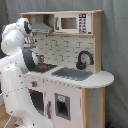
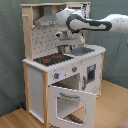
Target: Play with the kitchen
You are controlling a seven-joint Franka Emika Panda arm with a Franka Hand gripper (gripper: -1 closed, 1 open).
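The kitchen [image 1: 75, 45] [image 2: 37, 75] is a tall white and light-wood toy unit seen in both exterior views. Its black stovetop with red rings [image 2: 52, 59] lies left of the grey sink [image 2: 82, 50] in the second exterior view. The windowed oven door [image 2: 70, 103] hangs open, swung outward on its left edge. My gripper [image 2: 65, 49] hovers low over the stovetop's right end, close to the sink. In the first exterior view the white arm [image 1: 17, 75] covers most of the gripper. The black faucet [image 1: 83, 59], microwave [image 1: 70, 23] and grey hood [image 1: 42, 26] are clear of the arm.
A smaller windowed door [image 1: 61, 106] on the cabinet front is closed. A grey curtain [image 2: 10, 50] hangs behind the kitchen. The wooden floor [image 2: 112, 107] stretches in front of it. The open oven door juts out into the space before the cabinet.
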